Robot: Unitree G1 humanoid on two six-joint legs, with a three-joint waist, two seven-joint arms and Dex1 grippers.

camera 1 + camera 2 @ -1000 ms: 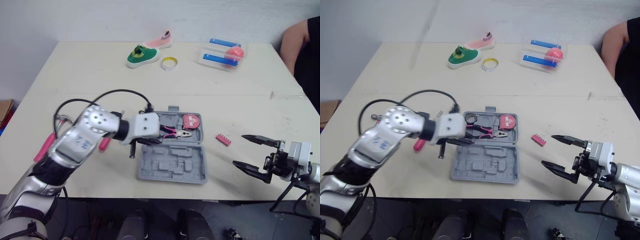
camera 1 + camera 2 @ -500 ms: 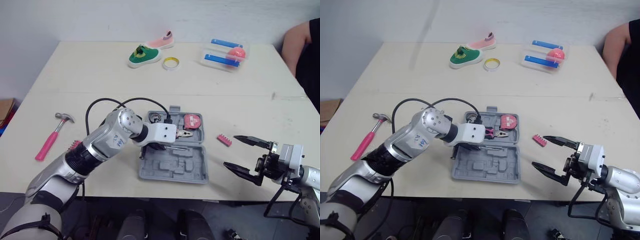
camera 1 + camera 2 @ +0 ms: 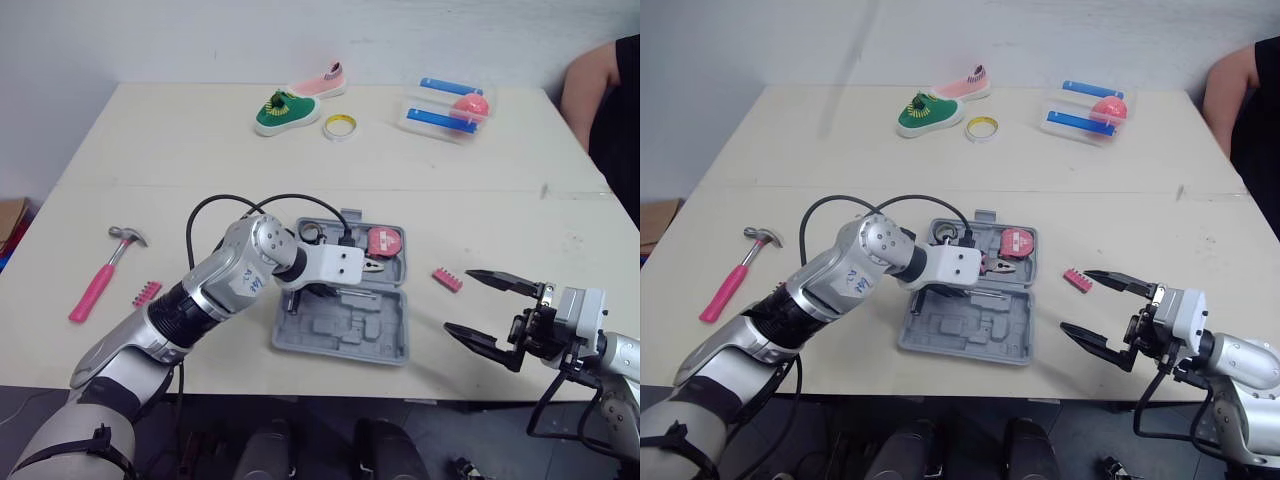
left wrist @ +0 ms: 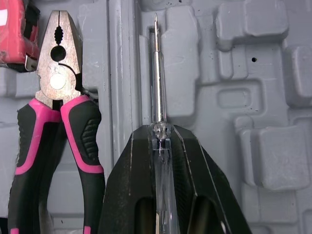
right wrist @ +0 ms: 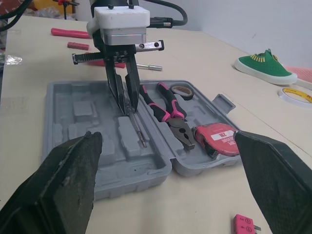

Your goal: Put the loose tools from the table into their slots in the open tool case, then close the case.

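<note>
Left gripper clamps the screwdriver by its clear handle, shaft aligned over its groove in the tool case near the table's front edge. Keep it level as you lower it, and release only once it seats. Right gripper hangs spread wide at the front right corner.

Little writing can be read: the red tape measure, lying in the tool case beside the pliers, bears a white label with some marks too small to read.
</note>
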